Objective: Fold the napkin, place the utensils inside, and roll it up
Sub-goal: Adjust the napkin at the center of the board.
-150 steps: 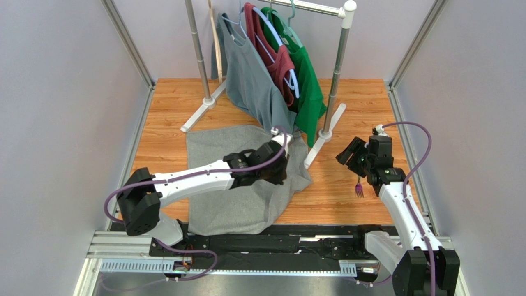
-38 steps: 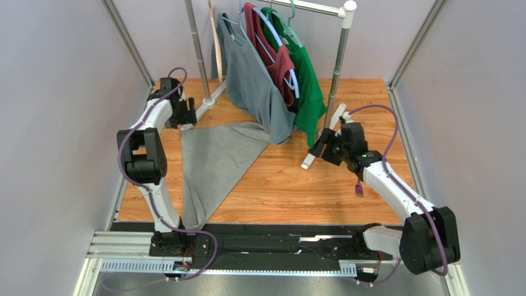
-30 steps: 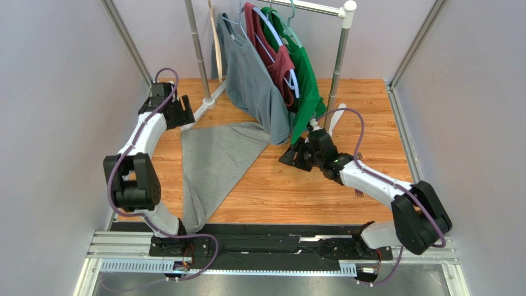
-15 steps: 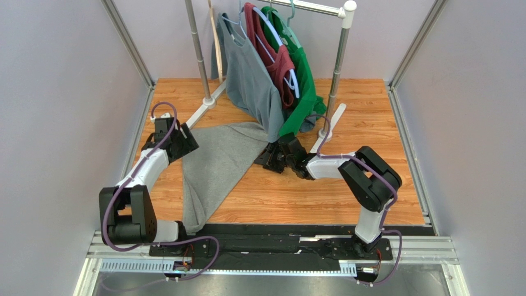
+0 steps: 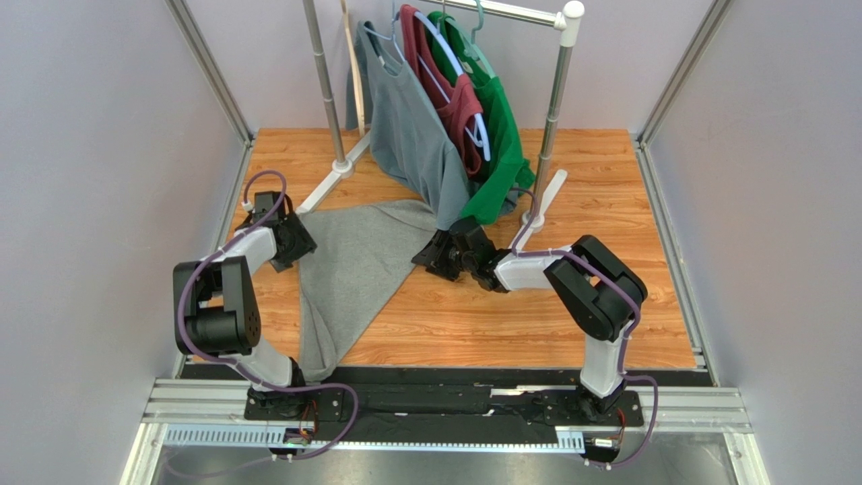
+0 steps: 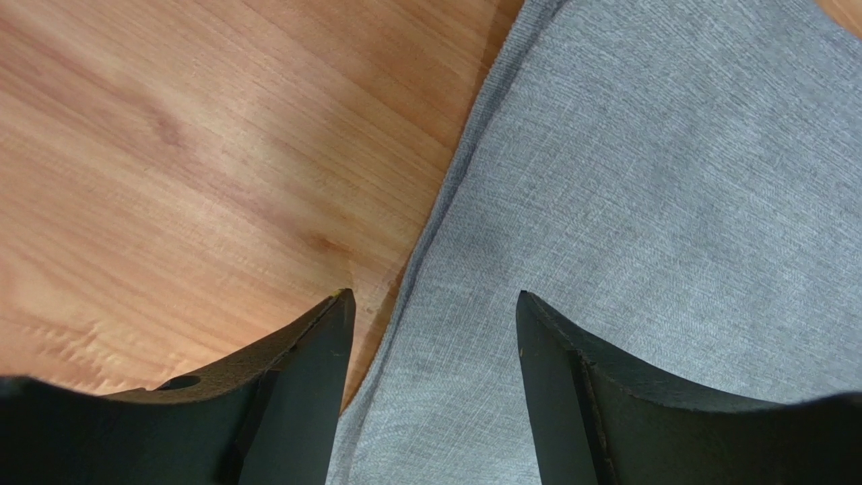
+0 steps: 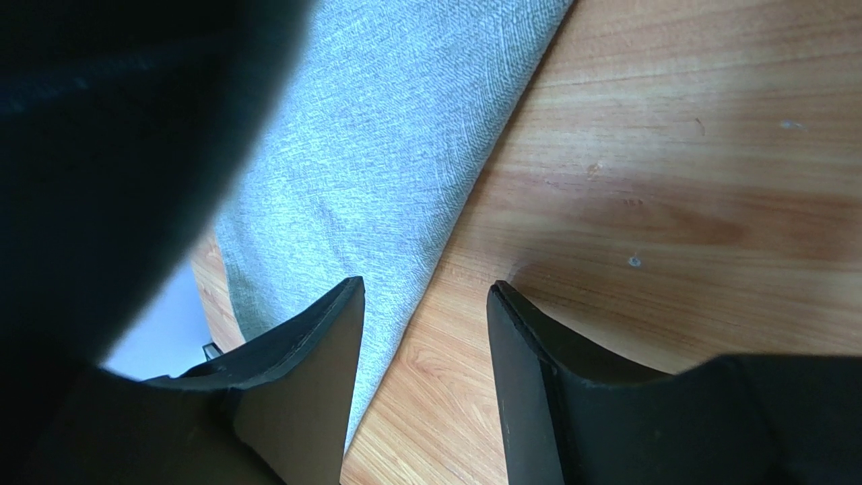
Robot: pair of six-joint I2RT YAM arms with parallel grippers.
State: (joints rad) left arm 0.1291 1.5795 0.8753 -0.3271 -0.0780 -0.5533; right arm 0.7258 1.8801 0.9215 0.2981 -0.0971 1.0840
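Along the bottom edge of the overhead view, a black rail (image 5: 455,399) carries both arm bases. Just above it begins the napkin (image 5: 349,268), a grey cloth lying flat on the wooden table (image 5: 607,172). It is narrow at its near end, left of centre, and widens toward the middle of the frame, with one long slanted edge on its right side.

Left of centre, the left gripper (image 5: 291,243) sits low at the napkin's left edge. Its wrist camera shows the claw spread. One finger (image 6: 304,364) is over bare wood and the other is over grey cloth, with the napkin's edge running up between them. Nothing is pinched.

Near the centre of the overhead view, the right arm reaches leftward from its folded elbow. The right gripper (image 5: 435,253) is at the cloth's right corner. Its claw is also spread: in the wrist view the left finger (image 7: 314,344) lies over the napkin and the right one over wood, straddling the slanted edge. Whether the tips touch the cloth cannot be told. A dark blur fills the upper left of that view.

Farther back, at the top centre, stands a clothes rack (image 5: 551,111) with a grey shirt (image 5: 410,131), a maroon garment (image 5: 455,101) and a green one (image 5: 501,131). The grey shirt's hem hangs down just beside the napkin's far corner.
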